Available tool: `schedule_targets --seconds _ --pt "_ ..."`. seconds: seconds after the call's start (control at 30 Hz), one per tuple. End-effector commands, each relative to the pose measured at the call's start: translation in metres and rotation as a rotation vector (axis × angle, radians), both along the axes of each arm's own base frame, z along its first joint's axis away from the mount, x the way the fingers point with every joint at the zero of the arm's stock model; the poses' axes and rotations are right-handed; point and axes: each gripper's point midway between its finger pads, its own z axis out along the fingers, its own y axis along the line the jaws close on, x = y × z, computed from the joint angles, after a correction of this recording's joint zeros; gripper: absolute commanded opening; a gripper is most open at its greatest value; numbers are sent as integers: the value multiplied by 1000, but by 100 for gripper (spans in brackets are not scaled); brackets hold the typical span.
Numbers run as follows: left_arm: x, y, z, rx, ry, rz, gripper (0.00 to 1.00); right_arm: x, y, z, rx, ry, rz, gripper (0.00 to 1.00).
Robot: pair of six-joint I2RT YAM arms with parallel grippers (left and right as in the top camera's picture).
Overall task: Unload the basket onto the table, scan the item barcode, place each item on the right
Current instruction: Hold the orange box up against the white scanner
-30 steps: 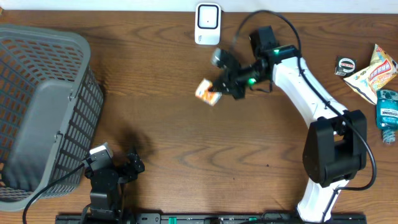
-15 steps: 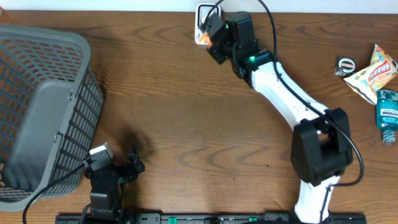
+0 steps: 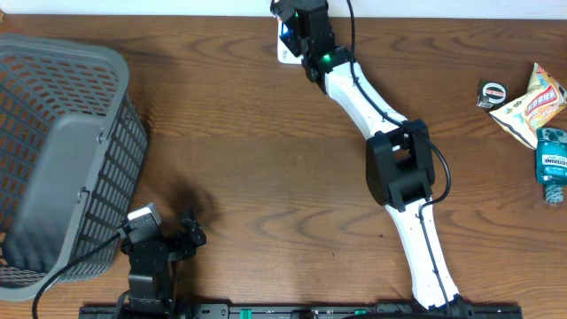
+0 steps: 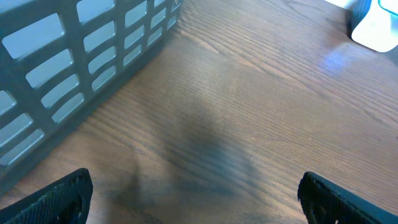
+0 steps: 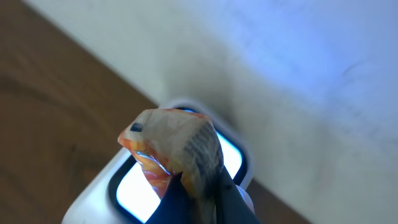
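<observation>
The right gripper [image 5: 200,188] pinched the packet [image 5: 163,148] over the scanner [image 5: 138,188]. The left gripper [image 4: 196,200] gaped wide. The bent barcode [image 5: 200,147] might not scan.

One grey plastic basket [image 3: 115,177], one white scanner box [image 5: 134,186], one orange crinkly packet [image 5: 171,146]. One yellow snack bag [image 3: 530,105], one blue plastic bottle [image 3: 551,161], one small black square item [image 3: 490,92].

Soft, even light lit the desk [image 3: 248,159], leaving one diffuse dark shadow near its front edge. The scanner [image 5: 134,190] glowed blue-white at its window, tinting the wall [image 5: 280,74] bluish. The right wrist view was soft; the packet [image 5: 174,146] sat slightly out of focus.
</observation>
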Motion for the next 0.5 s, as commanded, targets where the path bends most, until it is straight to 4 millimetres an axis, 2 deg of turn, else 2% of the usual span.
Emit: schedule_targets --seconds 0.0,0.13,0.3,0.37,0.47 --pt "-1 2 -5 -1 12 15 98 8 -8 19 -5 -42 -36 1" --pt "-1 2 -5 -1 12 15 98 7 -13 17 -23 -25 -56 1" --pt "-1 2 -5 -1 12 15 98 -5 -35 23 -38 78 -132 1" --pt "-1 2 -5 -1 11 15 98 -13 -56 31 -39 127 -192 1" --pt "-1 2 -5 -1 12 15 98 -28 -108 45 -83 193 -343 1"
